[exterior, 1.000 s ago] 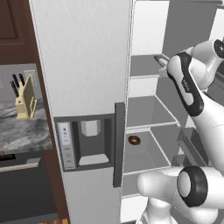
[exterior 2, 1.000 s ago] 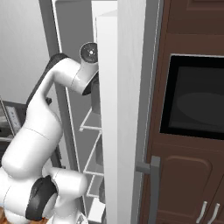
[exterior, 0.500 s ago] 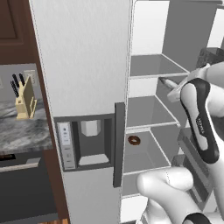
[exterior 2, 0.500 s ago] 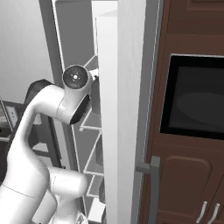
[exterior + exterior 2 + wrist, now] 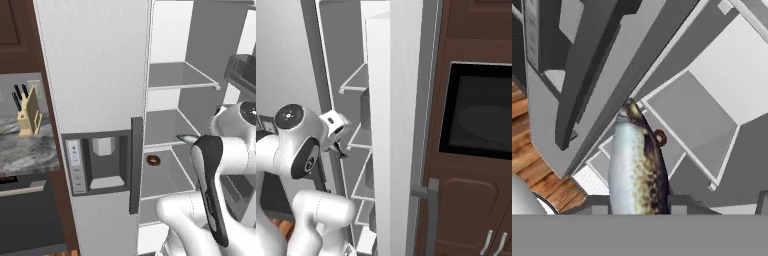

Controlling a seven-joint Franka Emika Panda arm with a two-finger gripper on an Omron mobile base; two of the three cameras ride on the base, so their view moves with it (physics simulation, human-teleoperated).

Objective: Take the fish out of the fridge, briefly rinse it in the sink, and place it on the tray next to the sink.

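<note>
The hand (image 5: 639, 202) is clamped on the slender grey speckled fish (image 5: 634, 160), which sticks out between its fingertips, out in front of the tall light grey fridge (image 5: 95, 75). A brown doughnut (image 5: 153, 160) lies on a pale inner shelf (image 5: 167, 172) behind the dark vertical handle (image 5: 136, 165).

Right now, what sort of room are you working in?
A home kitchen, by the look of it: an open fridge with bare shelves, a knife block on a marble counter, and a built-in oven in dark wood cabinets.
</note>
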